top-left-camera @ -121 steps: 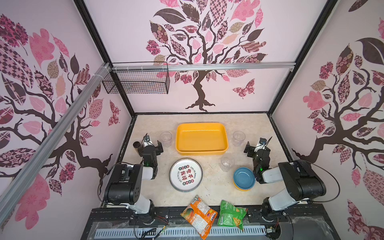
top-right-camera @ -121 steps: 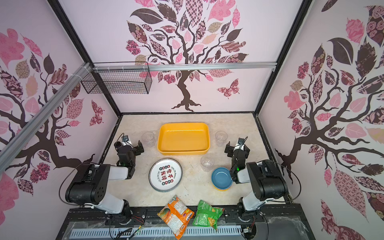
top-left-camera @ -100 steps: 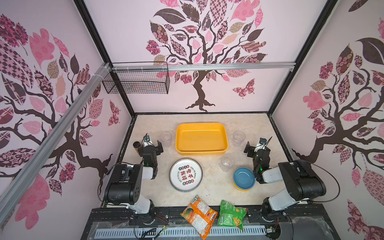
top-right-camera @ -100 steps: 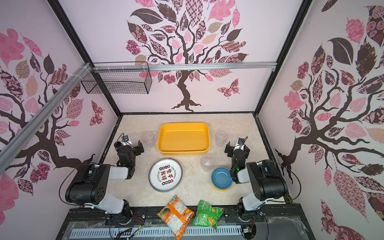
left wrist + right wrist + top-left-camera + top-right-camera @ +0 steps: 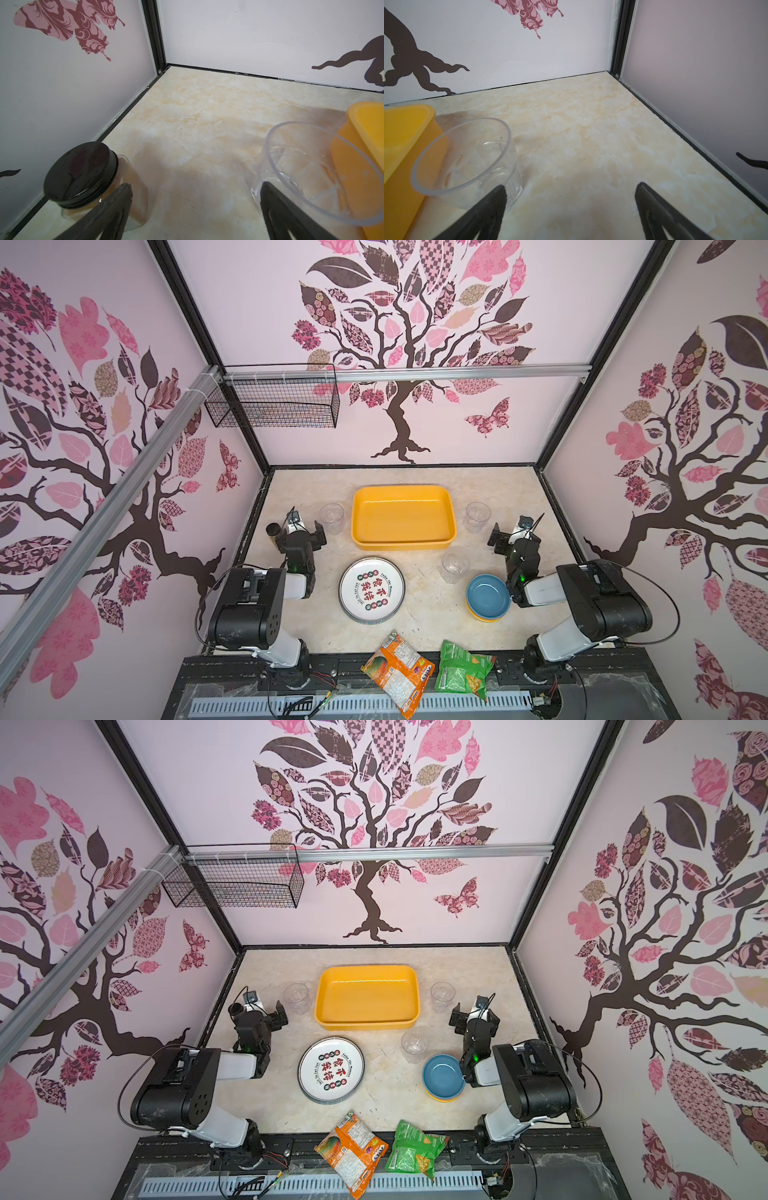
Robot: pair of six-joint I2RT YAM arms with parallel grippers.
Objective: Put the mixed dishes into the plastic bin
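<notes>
Plate [image 5: 371, 590] — both top views only; left wrist shows jar [image 5: 81, 172].

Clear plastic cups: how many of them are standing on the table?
3. The left cup stands left of the yellow bin, the right cup right of it, the front cup nearer the robot, beside the blue bowl. None appears hidden.

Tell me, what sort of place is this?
Probably a robot test booth, not a real kitchen: a left arm and right arm mounted at the front edge of the table, tree-decal walls boxing it in, and a plate near a plastic bin.
</notes>
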